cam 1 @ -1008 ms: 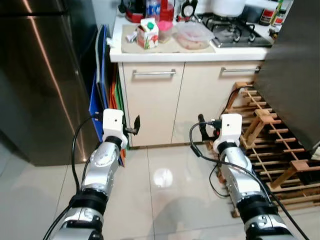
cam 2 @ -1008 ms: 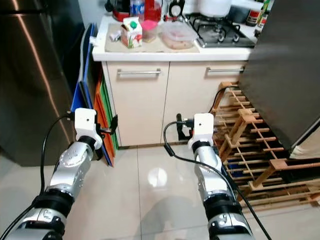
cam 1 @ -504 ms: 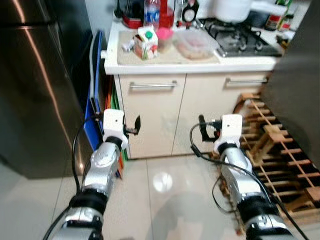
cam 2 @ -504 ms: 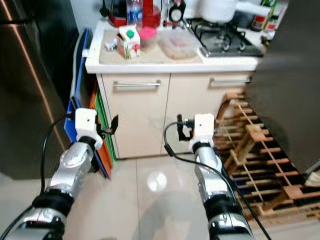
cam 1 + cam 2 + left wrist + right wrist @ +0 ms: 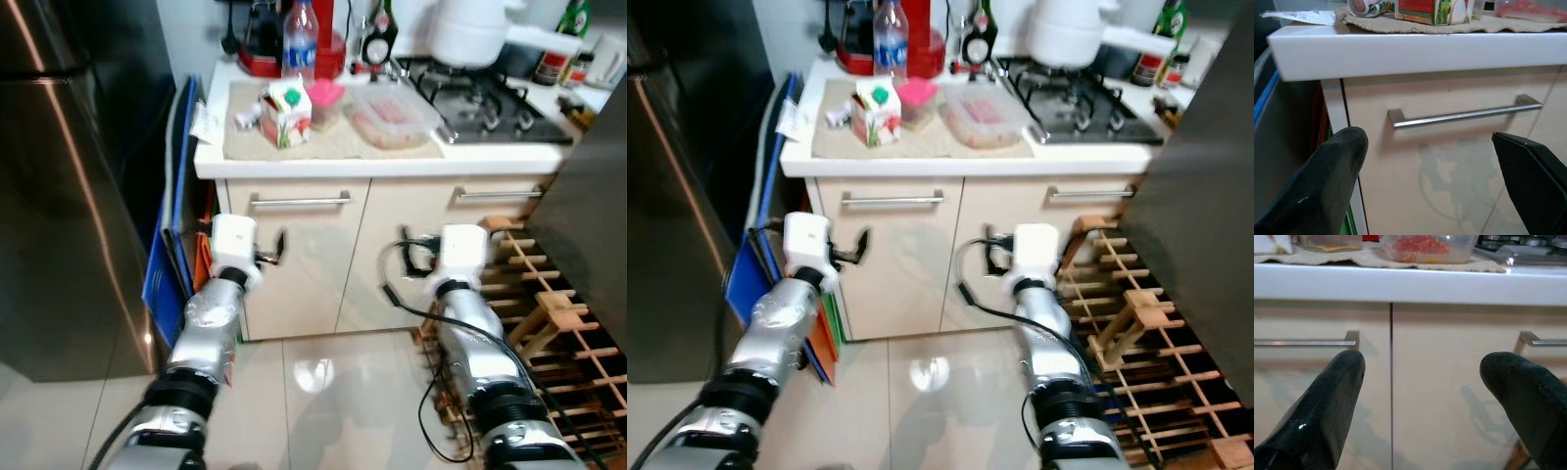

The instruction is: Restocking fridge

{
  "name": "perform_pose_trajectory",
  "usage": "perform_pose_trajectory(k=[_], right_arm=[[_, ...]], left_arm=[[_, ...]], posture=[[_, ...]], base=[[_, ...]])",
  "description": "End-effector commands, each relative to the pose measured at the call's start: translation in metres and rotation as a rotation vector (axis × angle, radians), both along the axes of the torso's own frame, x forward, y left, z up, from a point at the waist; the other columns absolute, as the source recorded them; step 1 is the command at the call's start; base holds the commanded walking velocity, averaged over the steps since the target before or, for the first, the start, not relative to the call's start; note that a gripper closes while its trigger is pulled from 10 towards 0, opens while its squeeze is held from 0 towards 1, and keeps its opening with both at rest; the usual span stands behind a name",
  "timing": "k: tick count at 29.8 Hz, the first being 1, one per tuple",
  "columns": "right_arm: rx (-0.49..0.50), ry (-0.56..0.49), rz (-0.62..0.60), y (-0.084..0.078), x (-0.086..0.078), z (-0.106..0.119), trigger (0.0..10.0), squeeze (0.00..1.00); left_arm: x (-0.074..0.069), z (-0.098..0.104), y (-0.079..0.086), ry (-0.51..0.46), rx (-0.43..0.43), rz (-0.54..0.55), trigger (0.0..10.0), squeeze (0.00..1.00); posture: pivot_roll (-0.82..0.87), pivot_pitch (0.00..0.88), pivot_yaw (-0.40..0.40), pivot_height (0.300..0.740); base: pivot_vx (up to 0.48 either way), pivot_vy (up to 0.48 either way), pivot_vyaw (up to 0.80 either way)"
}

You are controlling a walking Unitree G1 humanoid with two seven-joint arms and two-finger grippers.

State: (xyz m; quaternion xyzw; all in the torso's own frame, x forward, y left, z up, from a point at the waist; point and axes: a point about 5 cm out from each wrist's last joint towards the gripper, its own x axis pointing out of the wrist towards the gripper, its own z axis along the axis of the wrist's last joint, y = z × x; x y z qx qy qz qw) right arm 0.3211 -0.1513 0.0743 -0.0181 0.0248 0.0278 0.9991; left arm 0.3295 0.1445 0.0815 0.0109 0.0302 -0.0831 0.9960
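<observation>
Carton (image 5: 290,116) and food tub (image 5: 395,102) wait near the counter's (image 5: 323,162) front edge; left gripper (image 5: 275,249) and right gripper (image 5: 413,257), both spread and empty, approach; next, reaching up for one.

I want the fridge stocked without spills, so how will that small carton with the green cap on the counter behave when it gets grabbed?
The carton looks like thin card, so its walls may dent under a hard squeeze. It stands upright, taller than wide, on a cloth mat, so a sideways nudge could tip it. Both the left pincer and right pincer are open, below counter height.
</observation>
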Motion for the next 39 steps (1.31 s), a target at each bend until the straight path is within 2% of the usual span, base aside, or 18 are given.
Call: perform_pose_trajectory(k=[1,10,14,16,21,26,33,39], right_arm=[[-0.010,-0.006,-0.028,-0.012,0.000,0.001,10.0,0.00],[-0.004,-0.034,-0.026,-0.011,0.000,0.008,10.0,0.00],[0.006,-0.046,0.003,-0.009,-0.009,0.010,10.0,0.00],[-0.008,-0.023,0.061,-0.005,-0.019,0.001,10.0,0.00],[-0.009,0.020,0.068,-0.003,-0.032,-0.012,10.0,0.00],[0.006,0.019,0.067,0.001,-0.033,-0.009,10.0,0.00],[0.010,0.014,0.057,0.000,-0.030,-0.006,10.0,0.00],[0.009,0.004,0.054,0.000,-0.027,-0.002,10.0,0.00]], left_arm=[[0.002,0.003,-0.012,-0.010,-0.006,-0.030,10.0,0.00],[0.004,0.007,-0.009,-0.025,0.005,-0.014,10.0,0.00],[0.005,0.019,-0.011,-0.066,-0.009,-0.028,10.0,0.00],[0.006,0.025,-0.014,-0.080,-0.014,-0.040,10.0,0.00],[0.008,0.038,-0.023,-0.110,-0.015,-0.073,10.0,0.00],[0.010,0.052,-0.029,-0.139,-0.018,-0.093,10.0,0.00],[0.005,0.041,-0.023,-0.082,-0.018,-0.076,10.0,0.00],[-0.001,0.033,-0.028,-0.056,-0.016,-0.101,10.0,0.00]], posture=[[0.00,0.000,-0.021,0.740],[0.01,0.000,-0.022,0.740],[0.01,0.000,-0.020,0.740],[0.00,0.000,-0.018,0.740],[0.00,0.000,-0.012,0.740],[0.00,0.000,-0.002,0.740],[0.00,0.000,0.005,0.740],[0.00,0.000,0.003,0.740]], base=[[0.465,0.000,0.00],[0.357,0.000,0.00],[0.000,0.000,0.00],[0.000,0.000,0.00],[0.000,0.000,0.00],[0.000,0.000,0.00],[0.000,0.000,0.00],[0.000,0.000,0.00]])
